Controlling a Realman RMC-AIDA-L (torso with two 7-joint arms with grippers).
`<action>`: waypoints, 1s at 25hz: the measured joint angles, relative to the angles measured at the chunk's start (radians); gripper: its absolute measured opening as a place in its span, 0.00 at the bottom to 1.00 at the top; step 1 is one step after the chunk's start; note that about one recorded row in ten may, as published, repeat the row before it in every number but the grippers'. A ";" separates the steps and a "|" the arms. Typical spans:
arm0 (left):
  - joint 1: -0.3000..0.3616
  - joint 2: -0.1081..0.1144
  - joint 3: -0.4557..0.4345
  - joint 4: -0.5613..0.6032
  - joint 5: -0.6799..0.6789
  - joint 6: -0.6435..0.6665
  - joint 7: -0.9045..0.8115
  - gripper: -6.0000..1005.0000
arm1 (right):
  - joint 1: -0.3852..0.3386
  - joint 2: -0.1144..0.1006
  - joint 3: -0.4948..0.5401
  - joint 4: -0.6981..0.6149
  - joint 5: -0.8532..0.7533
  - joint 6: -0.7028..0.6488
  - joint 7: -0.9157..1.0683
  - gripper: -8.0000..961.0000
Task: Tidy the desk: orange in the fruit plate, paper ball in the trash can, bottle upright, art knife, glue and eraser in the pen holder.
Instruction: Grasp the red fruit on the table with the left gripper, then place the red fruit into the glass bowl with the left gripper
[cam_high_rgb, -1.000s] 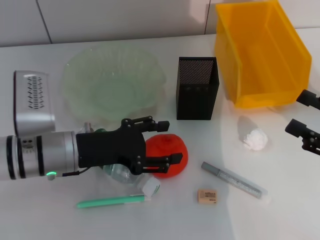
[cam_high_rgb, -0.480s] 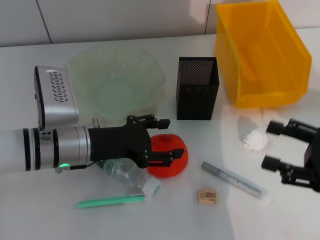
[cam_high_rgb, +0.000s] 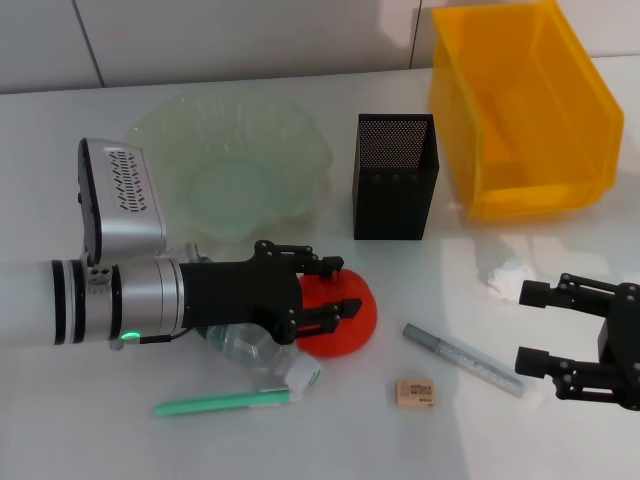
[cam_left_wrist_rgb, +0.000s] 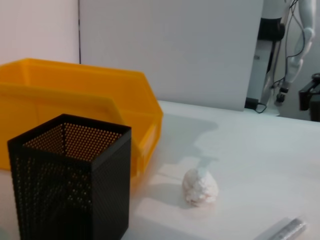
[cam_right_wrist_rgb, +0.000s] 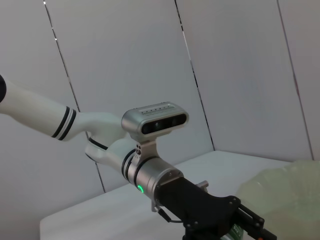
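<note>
The orange (cam_high_rgb: 350, 335) rests on the table, and my left gripper (cam_high_rgb: 336, 288) is closing its fingers on its upper part. Beneath that arm the bottle (cam_high_rgb: 245, 348) lies on its side. My right gripper (cam_high_rgb: 524, 327) hovers open just in front of the paper ball (cam_high_rgb: 505, 273), also visible as a paper ball (cam_left_wrist_rgb: 200, 187) from the left wrist. Behind stand the fruit plate (cam_high_rgb: 230, 160), the pen holder (cam_high_rgb: 393, 175) and the trash can (cam_high_rgb: 520, 110). The eraser (cam_high_rgb: 414, 392) lies in front, between a slim green stick (cam_high_rgb: 225, 403) and a grey pen-shaped tool (cam_high_rgb: 465, 360).
The left wrist view shows the pen holder (cam_left_wrist_rgb: 70, 185) close by, with the trash can (cam_left_wrist_rgb: 75, 100) behind it. In the right wrist view the left arm (cam_right_wrist_rgb: 150, 170) sits beside the fruit plate's rim (cam_right_wrist_rgb: 285, 192). A wall runs along the back of the table.
My left gripper's fingers have begun to close on the orange. The right arm has come in from the right edge towards the paper ball, its gripper open.
</note>
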 joint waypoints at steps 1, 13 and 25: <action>0.000 0.000 0.000 0.000 0.000 -0.009 0.000 0.66 | 0.001 0.000 -0.002 0.000 0.000 0.000 0.000 0.81; -0.002 0.000 0.022 0.011 0.001 -0.059 -0.001 0.46 | 0.005 0.001 -0.001 0.002 -0.002 0.001 0.006 0.81; 0.029 0.000 0.021 0.084 -0.063 0.093 -0.018 0.19 | -0.004 0.001 0.005 0.002 -0.002 0.002 0.008 0.81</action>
